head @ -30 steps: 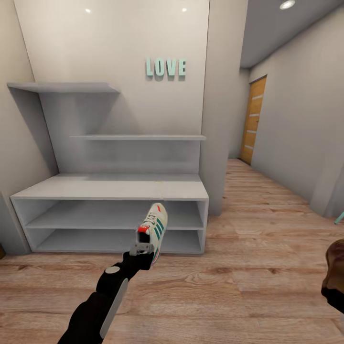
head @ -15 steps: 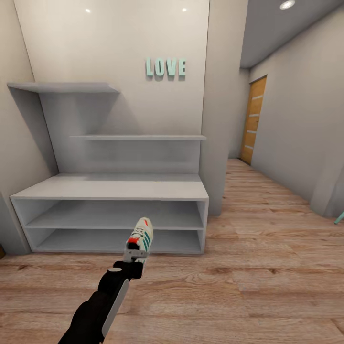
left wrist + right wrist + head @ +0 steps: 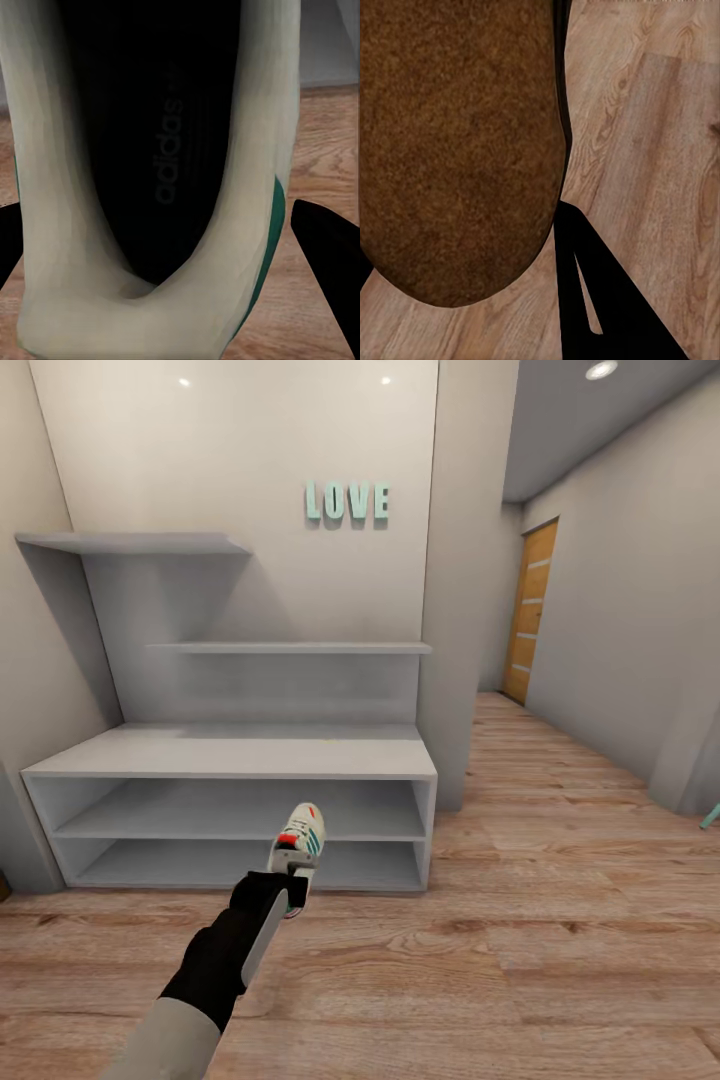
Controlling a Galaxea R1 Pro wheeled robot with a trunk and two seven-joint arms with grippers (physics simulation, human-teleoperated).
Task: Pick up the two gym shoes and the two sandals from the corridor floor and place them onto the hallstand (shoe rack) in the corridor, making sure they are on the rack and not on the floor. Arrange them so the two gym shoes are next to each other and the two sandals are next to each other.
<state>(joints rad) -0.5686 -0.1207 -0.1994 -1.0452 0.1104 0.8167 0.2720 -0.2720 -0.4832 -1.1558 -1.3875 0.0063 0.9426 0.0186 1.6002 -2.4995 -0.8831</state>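
In the head view my left gripper [image 3: 291, 868] is shut on a white gym shoe [image 3: 303, 836] with green stripes and a red-orange tongue tab. It holds the shoe toe-up above the corridor floor [image 3: 520, 960], just in front of the white hallstand's [image 3: 230, 752] lower shelves. The left wrist view looks into the same gym shoe [image 3: 161, 187], its dark insole between my black fingers [image 3: 330, 247]. The right wrist view has a brown sandal [image 3: 457, 150] close to the camera, held above the wood planks beside a black finger [image 3: 589, 292]. The other shoe and sandal are out of view.
The hallstand's flat top, both open shelves and its two stepped wall shelves [image 3: 290, 647] are bare. A wall pillar [image 3: 465, 610] stands at its right end. The corridor runs back right to a wooden door [image 3: 530, 610]. A teal object [image 3: 710, 817] pokes in at the right edge.
My left arm has stretched forward, carrying the gym shoe a little left and closer to the hallstand. The brown sandal in my right gripper has dropped out of the head view's right edge.
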